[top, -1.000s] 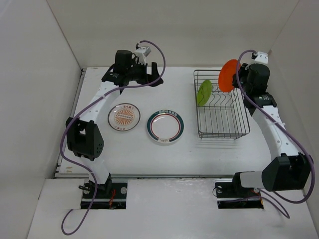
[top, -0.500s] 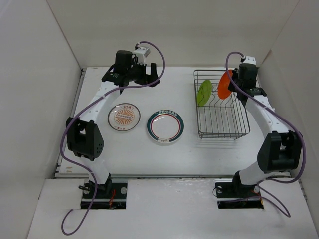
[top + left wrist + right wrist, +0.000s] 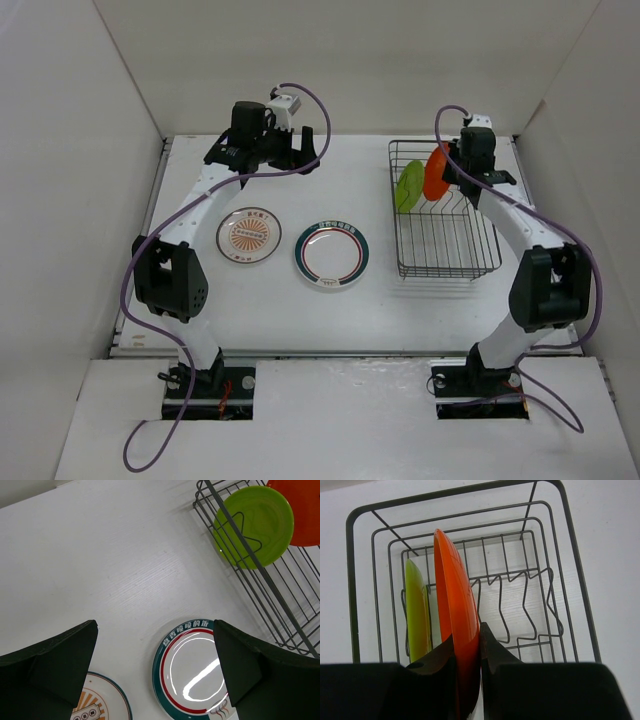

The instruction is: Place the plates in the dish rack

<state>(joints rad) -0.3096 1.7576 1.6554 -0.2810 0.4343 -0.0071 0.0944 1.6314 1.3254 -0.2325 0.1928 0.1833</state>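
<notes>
The plates, reading left to right: the sunburst plate [image 3: 248,236] and the teal-rimmed plate [image 3: 332,254] lie flat on the table, side by side and apart, both waiting. My left gripper [image 3: 308,158] hangs above and behind them with its jaws spread wide and nothing between them, so it is the nearer arm for those two. Moving right, the dish rack [image 3: 450,240] holds the lime green plate [image 3: 407,187], which stands on edge at the far left end and leans a little. Just beside it on the right is the orange plate [image 3: 436,172], upright and edge-on, faces parallel to the green one. My right gripper [image 3: 468,640] pinches its rim, one finger on each face. From the wrist view, the slot I want lies straight down along the plate's own plane, in the tine row next to the green plate. I cannot tell whether the lower edge is already between the wires. The gap to the green plate is narrow, so I judge any tilt to the left risks a knock. To the right the tines stand free.
</notes>
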